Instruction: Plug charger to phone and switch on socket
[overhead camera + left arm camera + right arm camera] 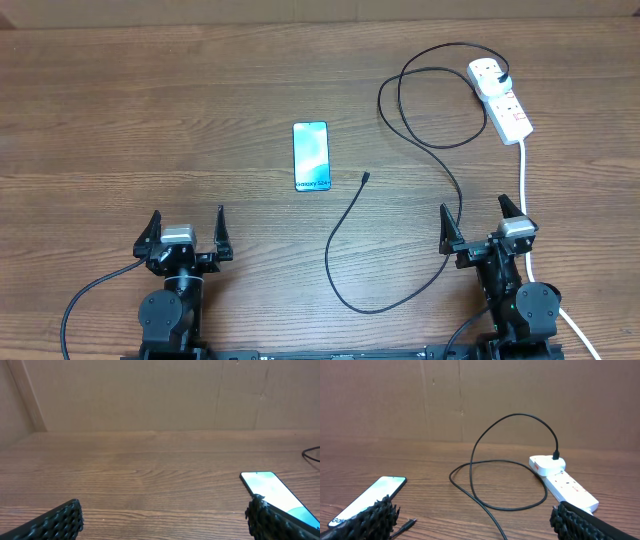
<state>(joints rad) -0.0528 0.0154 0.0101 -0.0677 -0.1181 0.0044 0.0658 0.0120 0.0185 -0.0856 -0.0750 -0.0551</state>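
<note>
Blue-teal phone (311, 156) shows "Galaxy S24" along its near edge.

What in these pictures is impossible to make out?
Overhead: whether the power strip switch is on; too small.
Left wrist: the phone bottom end, behind a finger of the left pincer.
Right wrist: the cable tip shape; tiny, blurred.
Overhead: where the strip's white lead ends; cut off by the bottom edge.
</note>
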